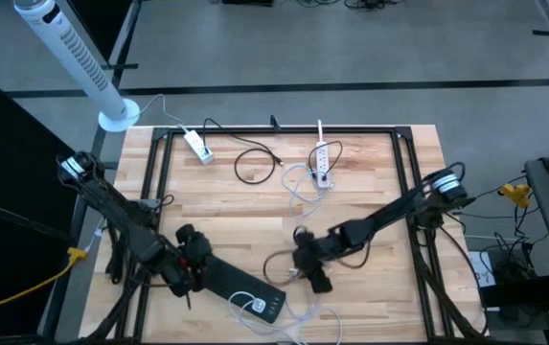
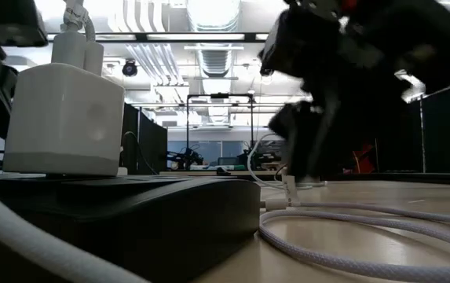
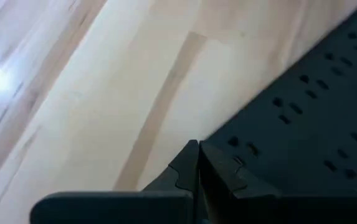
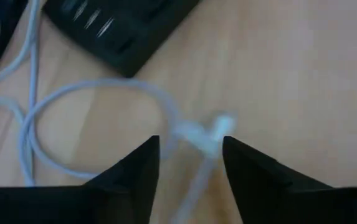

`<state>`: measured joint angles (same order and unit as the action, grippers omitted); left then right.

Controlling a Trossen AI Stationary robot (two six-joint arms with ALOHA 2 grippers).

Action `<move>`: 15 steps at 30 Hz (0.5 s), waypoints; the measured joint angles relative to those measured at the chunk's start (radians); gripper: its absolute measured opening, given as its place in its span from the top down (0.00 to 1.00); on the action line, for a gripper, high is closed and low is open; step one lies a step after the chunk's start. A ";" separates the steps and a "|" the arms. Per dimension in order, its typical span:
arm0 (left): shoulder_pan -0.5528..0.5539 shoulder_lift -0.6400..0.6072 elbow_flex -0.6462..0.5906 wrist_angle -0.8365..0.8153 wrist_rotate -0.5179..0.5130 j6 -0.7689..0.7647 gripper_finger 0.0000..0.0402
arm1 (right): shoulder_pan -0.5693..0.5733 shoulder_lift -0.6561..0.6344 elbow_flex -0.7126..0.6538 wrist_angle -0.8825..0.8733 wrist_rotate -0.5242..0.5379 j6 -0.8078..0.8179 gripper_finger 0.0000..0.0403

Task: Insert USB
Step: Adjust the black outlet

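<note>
Hovering right gripper stood spread over blurred white USB cable; plug indistinct. Left gripper pressed together at black power strip, 7 o'clock.

The right gripper hangs over the USB plug, which lies between its 2 spread fingers. The power strip lies to its left on the table, under the closed left gripper, with a charger on the strip's near end.

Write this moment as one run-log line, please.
left gripper: shut, on black plastic power strip | right gripper: open, fingers around white braided USB cable's plug | plug: not inserted
</note>
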<state>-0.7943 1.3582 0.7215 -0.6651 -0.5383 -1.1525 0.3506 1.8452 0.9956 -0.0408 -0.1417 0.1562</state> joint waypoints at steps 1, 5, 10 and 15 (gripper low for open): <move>0.005 0.005 -0.001 0.001 0.001 0.002 1.00 | 0.013 0.028 0.016 0.000 0.000 -0.005 0.68; 0.011 0.022 -0.011 -0.005 0.016 0.022 1.00 | 0.049 0.103 0.091 0.013 0.006 -0.057 0.82; 0.011 0.023 -0.011 -0.006 0.027 0.026 1.00 | 0.053 0.165 0.183 0.031 0.006 -0.118 0.98; 0.011 0.019 -0.010 -0.004 0.027 0.026 1.00 | 0.032 0.243 0.258 0.068 0.007 -0.201 0.97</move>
<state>-0.7837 1.3777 0.7116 -0.6694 -0.5114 -1.1263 0.3822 2.0882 1.2541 0.0269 -0.1349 -0.0453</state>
